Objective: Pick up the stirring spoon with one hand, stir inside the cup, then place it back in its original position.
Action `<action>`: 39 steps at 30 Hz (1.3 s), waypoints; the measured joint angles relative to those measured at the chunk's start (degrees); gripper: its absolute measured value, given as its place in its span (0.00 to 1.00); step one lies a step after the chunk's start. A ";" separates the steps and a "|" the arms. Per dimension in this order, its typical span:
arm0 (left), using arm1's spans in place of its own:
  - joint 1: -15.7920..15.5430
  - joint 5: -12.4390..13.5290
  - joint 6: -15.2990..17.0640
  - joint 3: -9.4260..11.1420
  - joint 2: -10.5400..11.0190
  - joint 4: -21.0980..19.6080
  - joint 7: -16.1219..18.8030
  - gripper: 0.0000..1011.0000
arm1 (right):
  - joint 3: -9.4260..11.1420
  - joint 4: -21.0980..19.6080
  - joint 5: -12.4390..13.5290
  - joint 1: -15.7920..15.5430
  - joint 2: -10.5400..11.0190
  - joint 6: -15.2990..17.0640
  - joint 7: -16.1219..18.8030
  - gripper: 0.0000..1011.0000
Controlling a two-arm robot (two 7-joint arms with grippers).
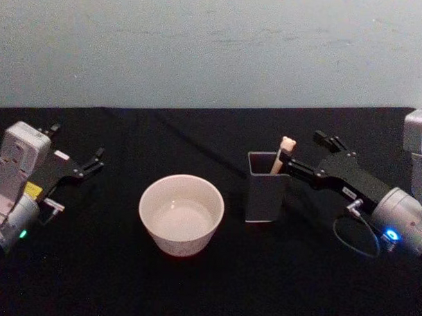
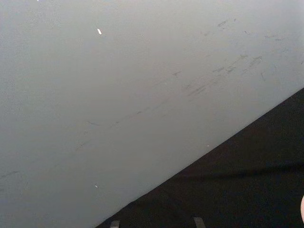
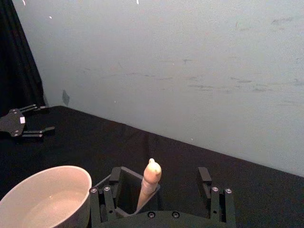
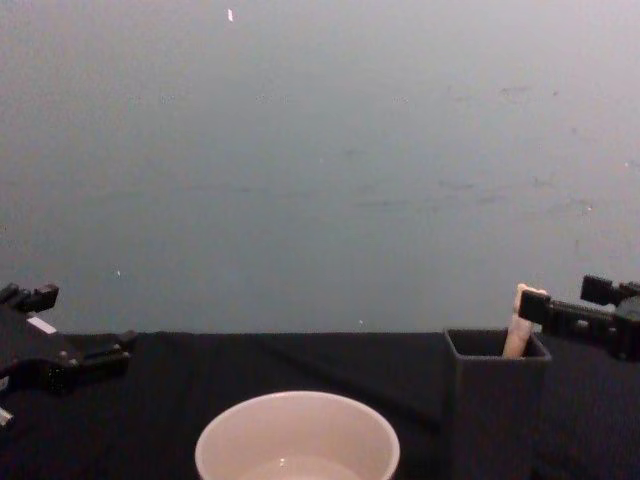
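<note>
Right now my right gripper (image 1: 303,149) sits level with the top of the slim spoon with the cream bear-head handle (image 1: 285,145), jaws spread wide. From the right wrist camera I see the handle standing between the two fingers (image 3: 205,176), nearer one of them; I cannot tell whether it touches. The spoon stands in the small dark grey square-mouthed holder (image 1: 266,196), leaning toward its far right corner. The wide cream-white round cup (image 1: 181,214) stands left of the holder, apart from it, on the black-clothed table (image 1: 192,289). My left gripper (image 1: 76,145), fingers apart, is parked at the table's left, well away from the cup.
</note>
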 joint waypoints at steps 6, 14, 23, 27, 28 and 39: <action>0.00 0.00 0.00 0.00 0.00 0.00 0.00 0.99 | -0.25 2.66 -0.16 2.00 -1.61 0.98 1.54 0.99; 0.00 0.00 0.00 0.00 0.00 0.00 0.00 0.99 | -0.54 5.36 -0.89 3.79 -3.08 1.25 3.02 0.99; 0.00 0.00 0.00 0.00 0.00 0.00 0.00 0.99 | -0.74 6.69 -1.44 4.60 -3.87 1.53 3.73 0.99; 0.00 0.00 0.00 0.00 0.00 0.00 0.00 0.99 | -0.74 6.73 -1.50 4.61 -3.90 1.56 3.75 0.99; 0.00 0.00 0.00 0.00 0.00 0.00 0.00 0.99 | -0.74 6.73 -1.50 4.61 -3.90 1.56 3.75 0.99; 0.00 0.00 0.00 0.00 0.00 0.00 0.00 0.99 | -0.73 6.67 -1.49 4.60 -3.85 1.56 3.75 0.99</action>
